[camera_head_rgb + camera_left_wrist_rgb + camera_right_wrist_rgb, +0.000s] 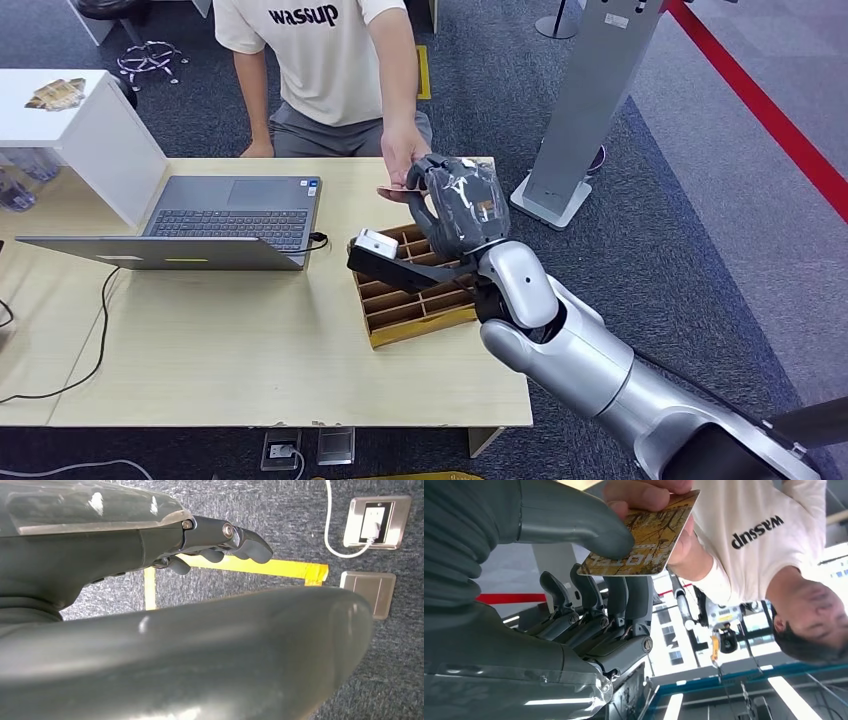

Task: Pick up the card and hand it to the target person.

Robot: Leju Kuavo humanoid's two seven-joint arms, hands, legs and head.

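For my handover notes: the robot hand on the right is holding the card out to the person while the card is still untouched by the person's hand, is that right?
Not quite: the person's hand already grips the card held by the right robot hand, as the right wrist view shows.

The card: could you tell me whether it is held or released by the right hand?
Held: the right hand pinches the card under its thumb, while the person's hand grips it too.

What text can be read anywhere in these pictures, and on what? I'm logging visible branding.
"wassup": across the chest of the person's T-shirt, readable in the head view and, upside down, in the right wrist view.
"HOTEL": on the card, upside down, its later letters partly hidden by the right hand's thumb.
Laptop keys and stickers: too small to read.
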